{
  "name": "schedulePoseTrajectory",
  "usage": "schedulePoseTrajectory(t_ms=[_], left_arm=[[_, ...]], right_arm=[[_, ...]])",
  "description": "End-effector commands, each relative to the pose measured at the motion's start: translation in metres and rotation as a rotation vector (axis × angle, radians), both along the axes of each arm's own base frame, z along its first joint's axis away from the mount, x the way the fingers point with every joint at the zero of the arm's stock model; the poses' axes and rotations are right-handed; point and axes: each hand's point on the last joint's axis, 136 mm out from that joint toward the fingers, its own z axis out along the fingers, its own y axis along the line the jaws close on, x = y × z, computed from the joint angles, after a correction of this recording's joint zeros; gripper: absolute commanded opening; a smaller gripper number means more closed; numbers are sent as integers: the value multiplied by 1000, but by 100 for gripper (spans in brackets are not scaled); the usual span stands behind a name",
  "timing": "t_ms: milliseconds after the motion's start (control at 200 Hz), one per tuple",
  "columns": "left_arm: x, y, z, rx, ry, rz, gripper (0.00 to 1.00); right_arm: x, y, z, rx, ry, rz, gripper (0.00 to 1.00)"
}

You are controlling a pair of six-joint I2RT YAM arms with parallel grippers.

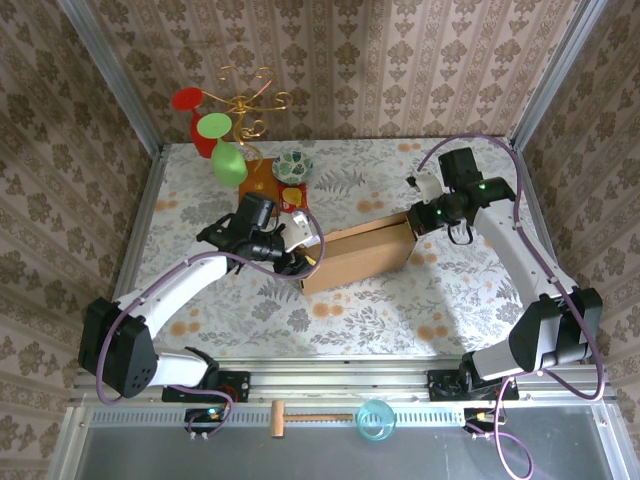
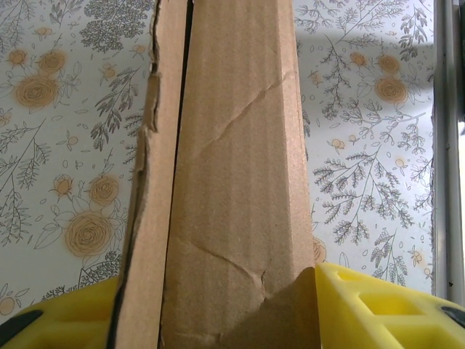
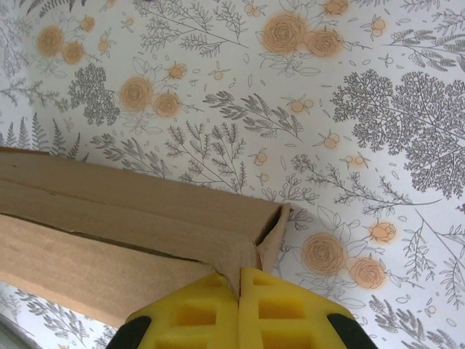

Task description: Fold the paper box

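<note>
The paper box (image 1: pixel 360 255) is a brown cardboard mailer folded into a long shallow box, lying slantwise mid-table on the floral cloth. My left gripper (image 1: pixel 300 256) is at its left end. In the left wrist view the box (image 2: pixel 232 182) runs upright between both yellow fingers (image 2: pixel 378 305), which press its sides, with a side flap edge at the left. My right gripper (image 1: pixel 415 225) is at the box's right end. In the right wrist view that gripper (image 3: pixel 238 280) is shut, pinching a thin corner flap of the box (image 3: pixel 109 218).
At the back left are a gold wire stand with red and green glasses (image 1: pixel 225 125), a patterned bowl (image 1: pixel 293 166) and an orange-brown board (image 1: pixel 262 180). A wooden mallet (image 1: pixel 300 417) and a blue cup (image 1: pixel 376 418) lie on the front rail. Metal frame posts border the table.
</note>
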Motion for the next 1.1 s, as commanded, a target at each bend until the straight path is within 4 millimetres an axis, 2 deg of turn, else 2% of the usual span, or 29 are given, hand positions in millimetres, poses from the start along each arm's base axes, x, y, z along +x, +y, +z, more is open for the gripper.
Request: schedulePoseTrajectory(t_ms=[0,160,415,565,615,635,870,1095], left_arm=[[11,1,4,-1,-8,39,54],[13,0,4,1,-9,44,54],[17,-1,2,5,0,56,54],[26,1,4,-10,27,93,54],[30,2,5,-19,39,110,55],[31,2,6,-20,42,116,55],[38,3,8,-18,53,135,55],[44,3,7,-18,68,159,55]], right_arm=[[-5,0,5,24,56,-66,0],[-9,4,4,41,109,-103,0],[-14,5,-11,36,131,-148,0],[-16,1,-17,41,99,-173,0],[-16,1,-25,48,101,-190,0],[-16,1,-17,62,67,-198,0],[-13,-4,-20,101,51,-300,0],[-14,-4,-23,105,48,-323,0]])
